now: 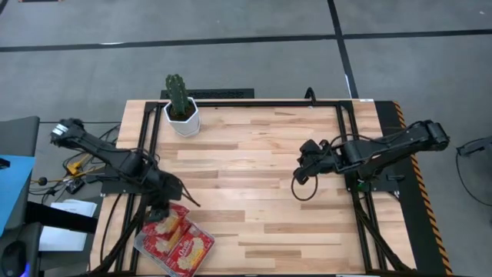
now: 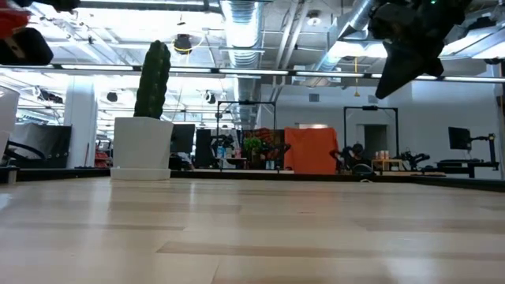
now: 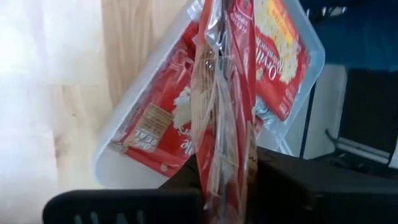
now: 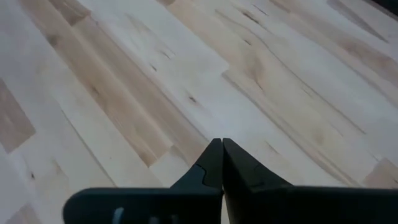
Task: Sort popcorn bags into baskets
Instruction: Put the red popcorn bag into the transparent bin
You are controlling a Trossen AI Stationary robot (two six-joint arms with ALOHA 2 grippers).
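My left gripper hangs over the table's near left corner and is shut on one red popcorn bag, seen edge-on. Directly beneath it sits the clear plastic tray, with two red packets lying flat inside, side by side. My right gripper is shut and empty. It hovers above bare wood on the right half of the table, and the low view shows it raised. My left gripper pinches the popcorn bag between its two fingers at one edge. The packet stands edge-on in the hold, its crinkled wrapper reaching out past the fingertips over the tray. It appears to be lifted clear of the packets below.
A white pot with a green cactus stands near the table's far left edge. Black rails frame the tabletop. Cables lie off its left side. Bare wood lies between the two arms.
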